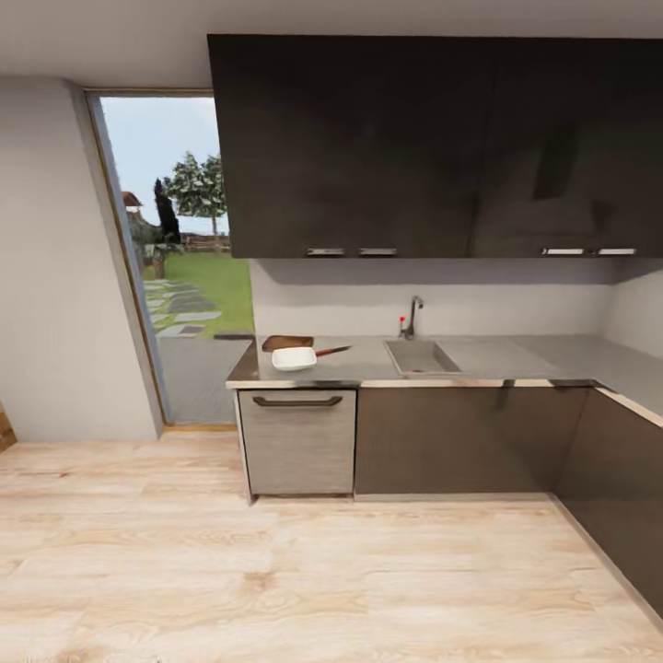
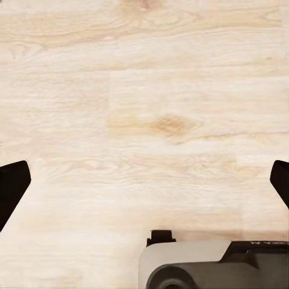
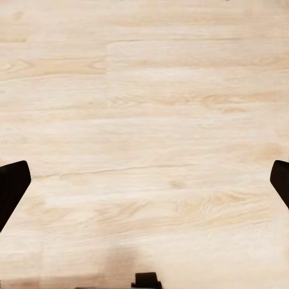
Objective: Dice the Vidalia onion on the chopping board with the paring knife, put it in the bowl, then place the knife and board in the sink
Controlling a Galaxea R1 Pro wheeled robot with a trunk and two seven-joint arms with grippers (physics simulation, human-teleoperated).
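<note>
Floor: pale wood planks (image 1: 276,571), nearest the head camera, running up to the dark cabinets.
Left gripper (image 2: 144,180): pointed down at the planks; dark fingertips (image 2: 12,186) at opposite edges of the left wrist view, spread wide, nothing between them.
Right gripper (image 3: 144,180): likewise aimed at bare floor, spread wide, empty.
Countertop (image 1: 516,354): grey, across the room, well apart from both grippers.
Sink (image 1: 421,356): set in the counter, chrome tap (image 1: 413,315) with red knob behind it; inside of basin too small to read.
Vidalia onion: presumably in the basin, cannot be made out.
Chopping board (image 1: 285,342): at the counter's left end, behind the bowl, bare on the part that shows.
Bowl (image 1: 294,358): white, just in front of the board, seemingly without contents.
Paring knife (image 1: 331,351): beside the bowl, on the sink side.
Progress: judged nothing done yet; approach under way, with picking, dicing, filling the bowl and sinking knife and board all left.
</note>
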